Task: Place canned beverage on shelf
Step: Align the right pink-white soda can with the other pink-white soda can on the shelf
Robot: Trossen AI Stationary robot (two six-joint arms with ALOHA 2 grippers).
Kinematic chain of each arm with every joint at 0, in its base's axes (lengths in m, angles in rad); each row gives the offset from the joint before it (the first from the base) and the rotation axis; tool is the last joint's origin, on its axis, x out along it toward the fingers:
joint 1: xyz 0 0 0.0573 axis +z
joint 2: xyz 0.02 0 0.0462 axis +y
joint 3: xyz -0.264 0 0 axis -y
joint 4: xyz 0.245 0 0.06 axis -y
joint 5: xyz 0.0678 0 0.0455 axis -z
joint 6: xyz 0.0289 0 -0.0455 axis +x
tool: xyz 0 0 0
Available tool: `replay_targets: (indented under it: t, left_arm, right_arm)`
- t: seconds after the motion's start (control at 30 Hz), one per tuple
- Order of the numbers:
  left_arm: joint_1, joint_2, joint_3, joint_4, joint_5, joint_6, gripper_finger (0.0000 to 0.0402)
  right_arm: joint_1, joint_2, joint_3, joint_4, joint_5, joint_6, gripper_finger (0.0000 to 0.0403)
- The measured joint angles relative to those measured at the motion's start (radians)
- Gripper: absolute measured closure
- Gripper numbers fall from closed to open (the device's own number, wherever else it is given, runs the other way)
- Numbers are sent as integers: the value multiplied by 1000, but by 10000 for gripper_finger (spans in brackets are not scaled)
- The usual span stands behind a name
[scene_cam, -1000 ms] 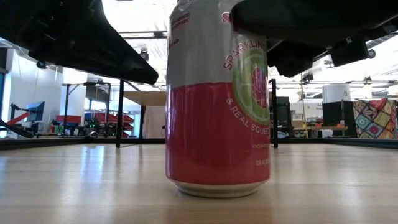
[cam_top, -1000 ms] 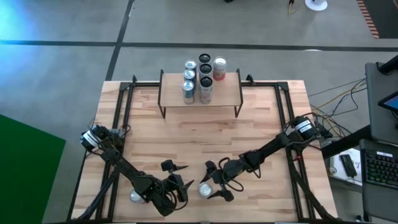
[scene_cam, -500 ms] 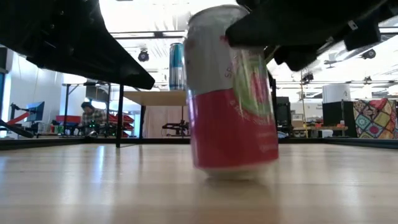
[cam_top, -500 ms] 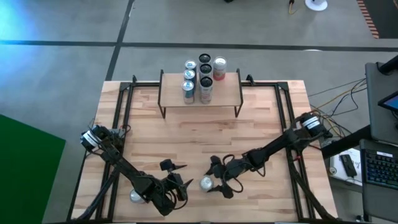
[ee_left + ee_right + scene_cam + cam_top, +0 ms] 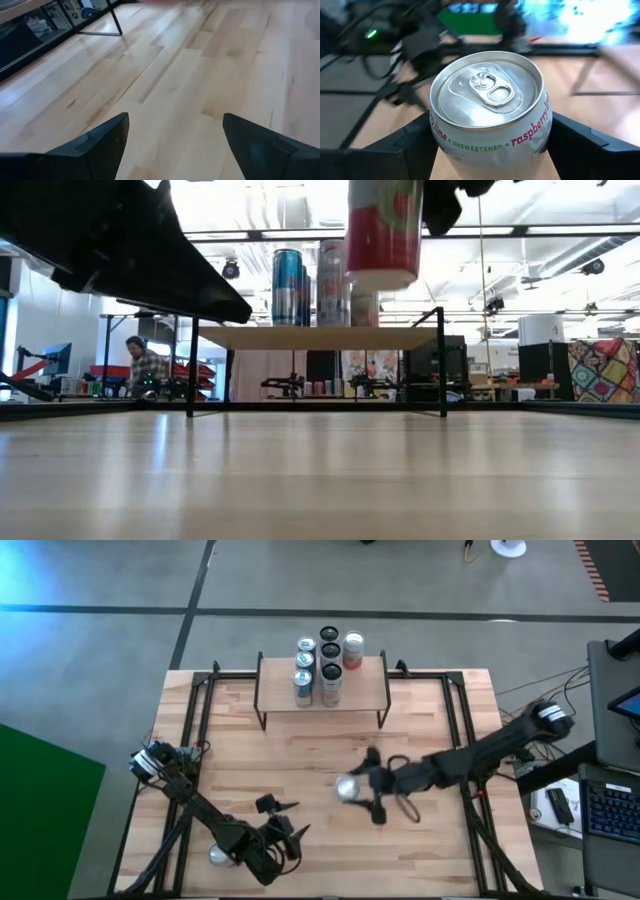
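Note:
A pink and silver beverage can (image 5: 348, 787) is held by my right gripper (image 5: 362, 787) above the middle of the table. In the low view the can (image 5: 384, 230) hangs well above the tabletop. The shelf (image 5: 365, 690), a wood plank on black wire legs, stands at the far middle. It carries several upright cans (image 5: 325, 665), which also show in the low view (image 5: 310, 285). My left gripper (image 5: 285, 820) is open and empty, low near the table's front edge. My right gripper pinches the can's side wall just below its top rim (image 5: 437, 135) between its two fingers (image 5: 415, 145). One finger is on the can's far side, one on its near side. The fingers come from the table's right. The can is lifted clear, roughly upright, top up.
The black frame rails (image 5: 200, 710) run along the table's left and right sides. Bare wood tabletop (image 5: 320, 750) lies between the held can and the shelf. The shelf's right part carries no can. A person (image 5: 145, 365) sits in the room far behind.
My right gripper has lifted the can off the table near the front edge and carried it up and toward the far edge. The can stood on the table, tipped a little as it rose, and now hangs clear.

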Motion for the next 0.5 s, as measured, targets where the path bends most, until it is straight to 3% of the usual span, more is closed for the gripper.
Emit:
replay_targets:
  t: [0.2,0.37,0.5]
  left_arm:
    - [2,0,0,0,-1,-2,94]
    - [3,0,0,0,-4,-2,94]
    - [5,1,0,0,-5,-2,94]
  right_arm:
    - [-89,-164,-29,-101,70,-44,104]
    - [-243,-262,-27,-136,75,-125,104]
    - [-421,-300,-12,-176,-48,-165,103]
